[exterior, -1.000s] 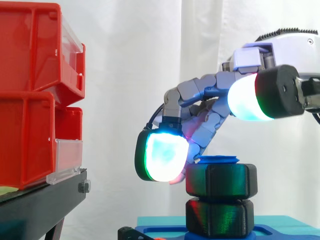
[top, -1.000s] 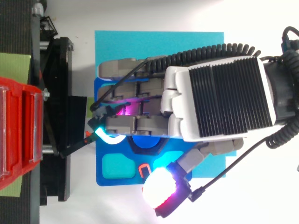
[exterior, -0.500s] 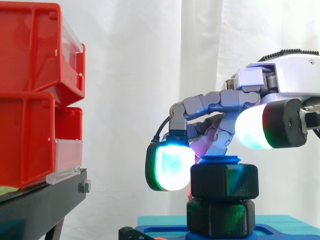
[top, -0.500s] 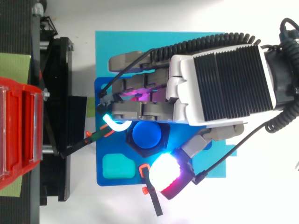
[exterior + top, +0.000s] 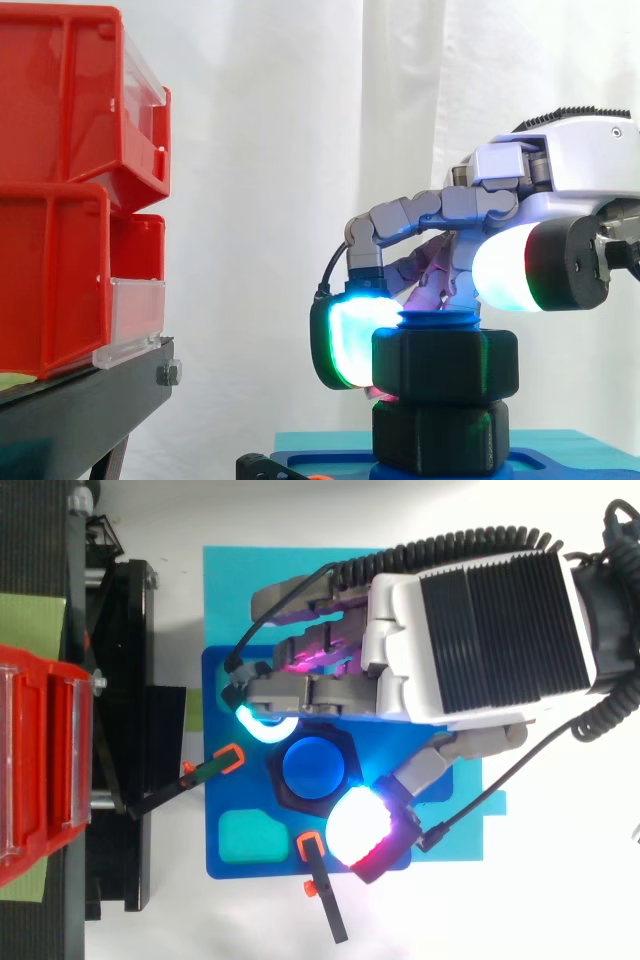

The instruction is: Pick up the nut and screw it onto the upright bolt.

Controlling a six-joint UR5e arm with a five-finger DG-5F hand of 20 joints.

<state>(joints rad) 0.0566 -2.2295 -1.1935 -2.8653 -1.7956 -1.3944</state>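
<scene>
Hand [image 5: 470,630] first. Comes in from the right and hangs over the blue base [image 5: 220,675]. Curls grey fingers [image 5: 300,692] round the black nut [image 5: 445,365]. Presses a pad [image 5: 345,340] glowing blue-green on the nut's far left side. Sets the big white thumb pad [image 5: 358,825] by the nut's near right corner, a bit higher than the nut in the side view. Touching there or not: cannot tell. Glows pink under the hand, among the far fingers.

Nut next. Sits flat near the top of the upright blue bolt [image 5: 313,768], with the bolt's round top poking out just above. Rests right on top of a second black nut [image 5: 440,437] lower on the same bolt. Stands about in the middle of the blue base.

Then all around. Pale green opening in the near left part of the base. Two black sticks with orange ends, one [image 5: 228,760] just left of the nut, one [image 5: 312,848] just beside the thumb pad. Teal mat [image 5: 230,590] under the base, on the white worktop [image 5: 180,920]. Well apart on the left, red bins [image 5: 60,190] stacked on a black stand [image 5: 80,410]. White curtain [image 5: 280,120] at the back.
</scene>
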